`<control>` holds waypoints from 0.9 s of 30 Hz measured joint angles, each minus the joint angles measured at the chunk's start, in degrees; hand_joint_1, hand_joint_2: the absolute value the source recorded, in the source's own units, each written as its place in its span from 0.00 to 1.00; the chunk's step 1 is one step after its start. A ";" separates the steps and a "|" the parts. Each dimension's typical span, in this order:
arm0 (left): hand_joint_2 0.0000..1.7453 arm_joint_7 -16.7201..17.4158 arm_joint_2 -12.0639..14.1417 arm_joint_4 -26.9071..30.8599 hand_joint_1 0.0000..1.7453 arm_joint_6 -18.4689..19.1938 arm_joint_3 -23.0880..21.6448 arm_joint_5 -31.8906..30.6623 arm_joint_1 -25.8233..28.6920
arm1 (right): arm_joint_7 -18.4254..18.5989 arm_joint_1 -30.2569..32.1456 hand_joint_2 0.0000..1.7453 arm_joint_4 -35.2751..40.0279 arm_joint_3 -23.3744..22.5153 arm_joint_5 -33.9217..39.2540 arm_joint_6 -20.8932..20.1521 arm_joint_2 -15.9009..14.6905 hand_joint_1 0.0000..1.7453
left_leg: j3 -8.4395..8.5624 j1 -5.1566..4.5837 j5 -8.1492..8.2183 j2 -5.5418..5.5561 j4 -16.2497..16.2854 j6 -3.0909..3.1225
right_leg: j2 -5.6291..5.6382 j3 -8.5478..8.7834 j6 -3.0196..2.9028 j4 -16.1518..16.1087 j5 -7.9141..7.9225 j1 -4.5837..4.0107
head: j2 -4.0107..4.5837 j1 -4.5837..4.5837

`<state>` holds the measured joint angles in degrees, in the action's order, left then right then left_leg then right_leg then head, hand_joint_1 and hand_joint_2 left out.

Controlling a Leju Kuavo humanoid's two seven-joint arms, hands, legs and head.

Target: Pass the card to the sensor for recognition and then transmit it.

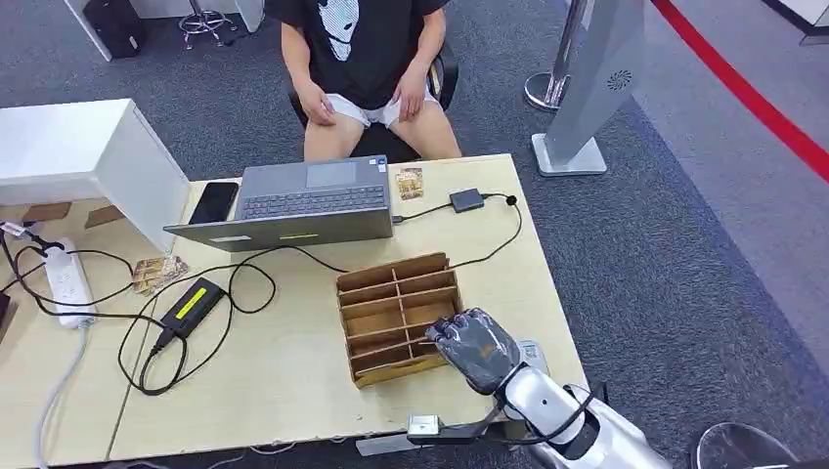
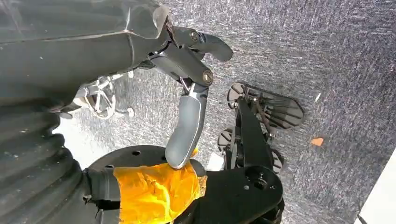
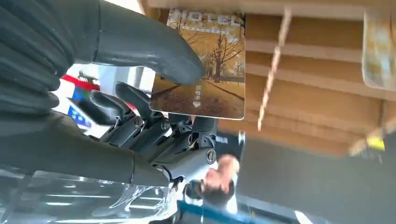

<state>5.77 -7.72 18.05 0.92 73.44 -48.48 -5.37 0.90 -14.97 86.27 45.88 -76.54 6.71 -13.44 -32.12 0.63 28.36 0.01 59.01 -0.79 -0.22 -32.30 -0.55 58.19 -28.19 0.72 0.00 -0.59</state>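
Right robot hand [image 1: 476, 347] pinches a card [image 3: 205, 65] between thumb and fingers, at the near right corner of the wooden card rack [image 1: 391, 303] on the table [image 1: 283, 381]. Left robot hand [image 2: 187, 70] hangs over carpet, fingers loosely apart, holding nothing.

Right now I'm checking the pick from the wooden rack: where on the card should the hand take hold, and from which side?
At the card's free end, the part clear of the wooden rack. It is thin and flat, so pinch across its two faces, as the right hand does with its thumb on the printed face. Come from the rack's open side, probably the only clear approach.
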 joint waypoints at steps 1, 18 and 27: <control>1.00 0.04 0.00 0.00 0.00 -0.04 0.02 0.07 -0.01 | 0.00 0.00 1.00 1.45 -0.33 -0.20 0.65 0.00 1.00 | 0.00 0.00 0.00 0.00 0.00 0.00 | 0.01 0.00 0.00 0.00 0.00 0.00 | -0.02 0.00; 1.00 0.24 -0.33 0.00 0.00 -0.44 0.37 -0.83 -0.33 | -2.91 -1.26 1.00 20.78 -4.59 3.76 3.45 3.23 1.00 | -0.04 0.01 -0.02 -0.09 -0.01 -0.01 | 0.10 0.00 0.00 0.03 0.02 -0.01 | 0.00 0.00; 1.00 0.22 0.04 0.00 0.00 0.59 -1.29 -3.85 -0.70 | -3.10 -15.65 1.00 5.87 -7.10 6.95 -0.25 14.36 1.00 | -0.08 0.01 -0.31 0.01 -0.02 -0.05 | 0.02 -0.02 0.08 0.10 0.17 -0.01 | 0.00 0.00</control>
<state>5.99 -7.67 18.05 1.51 72.15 -52.33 -6.08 -2.21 -30.61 92.14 38.77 -69.59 6.47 0.92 -32.20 0.64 28.06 0.02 59.00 -0.84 -0.20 -32.32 -0.47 58.29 -28.02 0.71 0.00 -0.59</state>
